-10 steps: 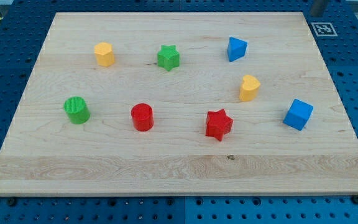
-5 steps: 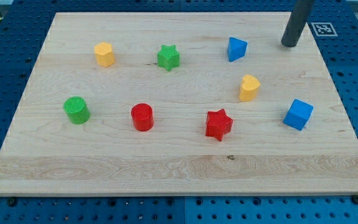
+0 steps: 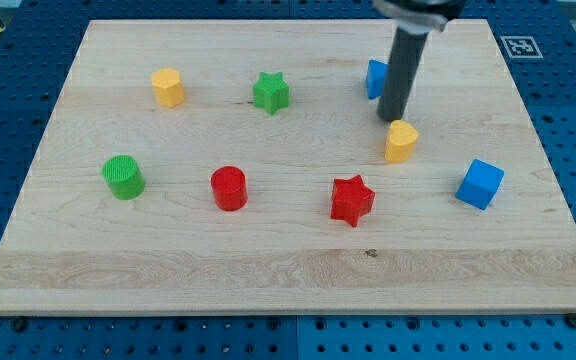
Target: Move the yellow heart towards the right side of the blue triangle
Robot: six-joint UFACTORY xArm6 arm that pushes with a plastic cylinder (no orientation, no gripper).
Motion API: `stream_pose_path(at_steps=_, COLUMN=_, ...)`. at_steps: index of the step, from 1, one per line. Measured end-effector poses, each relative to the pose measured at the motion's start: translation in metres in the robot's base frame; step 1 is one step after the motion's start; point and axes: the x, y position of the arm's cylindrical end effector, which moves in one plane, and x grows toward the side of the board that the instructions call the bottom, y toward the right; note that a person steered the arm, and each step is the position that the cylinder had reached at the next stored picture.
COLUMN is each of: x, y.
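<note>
The yellow heart [image 3: 401, 141] lies on the wooden board at the view's right of centre. The blue triangle [image 3: 375, 77] sits above it, toward the view's top, partly hidden behind my rod. My tip [image 3: 392, 118] rests on the board just above the yellow heart's upper left edge and just below the blue triangle. I cannot tell whether the tip touches the heart.
A blue cube [image 3: 480, 184] lies at the right. A red star [image 3: 352, 199] and red cylinder [image 3: 229, 188] lie lower middle. A green cylinder [image 3: 123, 177] is at the left. A yellow hexagonal block [image 3: 168, 87] and green star [image 3: 270, 92] lie upper left.
The rod came in from the view's top right corner and moved down and left to the spot between the blue triangle and the yellow heart. No block has moved.
</note>
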Motion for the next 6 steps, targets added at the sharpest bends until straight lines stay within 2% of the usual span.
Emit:
stream_pose_path(at_steps=3, x=0.017, y=-0.027)
stream_pose_path(at_steps=4, x=0.047, y=-0.026)
stream_pose_path(at_steps=6, x=0.067, y=-0.012)
